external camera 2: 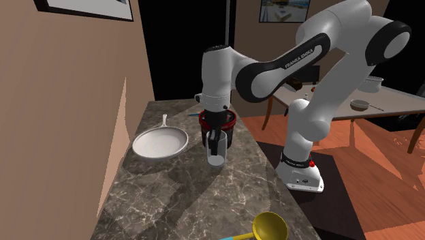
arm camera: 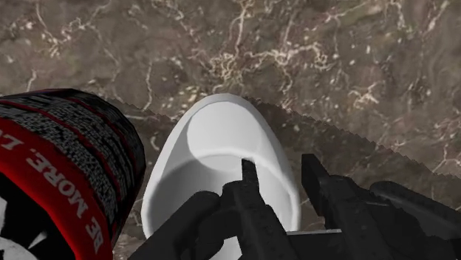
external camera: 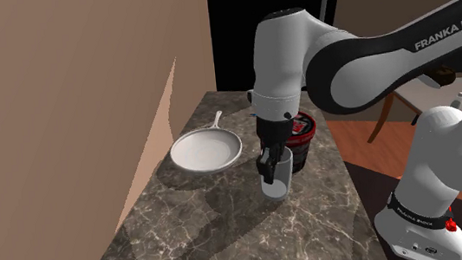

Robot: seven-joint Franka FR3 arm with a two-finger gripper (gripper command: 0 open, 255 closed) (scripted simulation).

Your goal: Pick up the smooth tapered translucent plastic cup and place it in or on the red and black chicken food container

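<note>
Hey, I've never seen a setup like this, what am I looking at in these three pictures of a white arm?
It is a simulated white robot arm on a stand. Two pictures come from cameras standing nearby; the third comes from a camera on its hand. On the dark marbled counter are a white pan, a pale cup, a red and black container and a yellow scoop. The black pincer straddles the cup's wall and looks open, so nothing seems held yet.

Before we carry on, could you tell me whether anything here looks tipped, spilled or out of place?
Nothing stands out. The cup stands upright on the counter beside the upright red and black container, the white pan lies flat, and nothing is spilled. The open gripper straddles the cup's wall.
</note>
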